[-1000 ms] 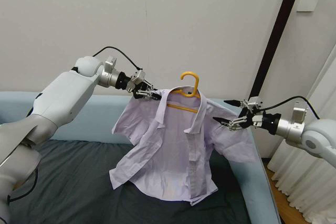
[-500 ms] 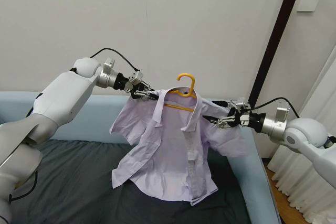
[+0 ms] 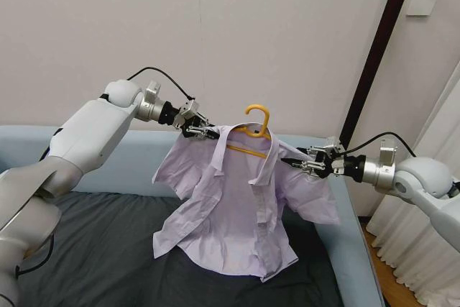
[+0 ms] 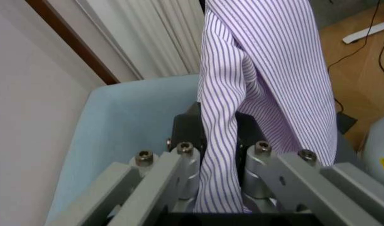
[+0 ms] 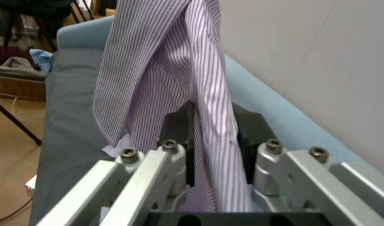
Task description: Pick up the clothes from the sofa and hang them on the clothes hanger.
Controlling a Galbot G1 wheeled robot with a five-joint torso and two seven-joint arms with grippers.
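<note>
Left gripper point(image 3: 205, 132) clamps and right gripper point(image 3: 297, 165) is closing on the striped shirt point(image 3: 241, 210) (yellow hanger point(image 3: 257, 114) inside).

Shirt point(image 3: 244, 206): thin woven cloth, fine purple stripe on pale lilac, matt, softly creased. Hanger point(image 3: 256, 126): yellow plastic, smooth, slight sheen. My left pincer point(image 3: 208, 133) and my right pincer point(image 3: 300, 166): bare grey metal links, satin finish, round bolt heads; pads point(image 4: 185, 125) black and matt, striped cloth between them. My arm shells point(image 3: 86, 131): white plastic, smooth, semi-gloss. Sofa point(image 3: 136, 159): pale blue smooth covering on the frame, dark grey matt cloth on the seat. Floor point(image 4: 368, 61): wood, light sheen.
</note>
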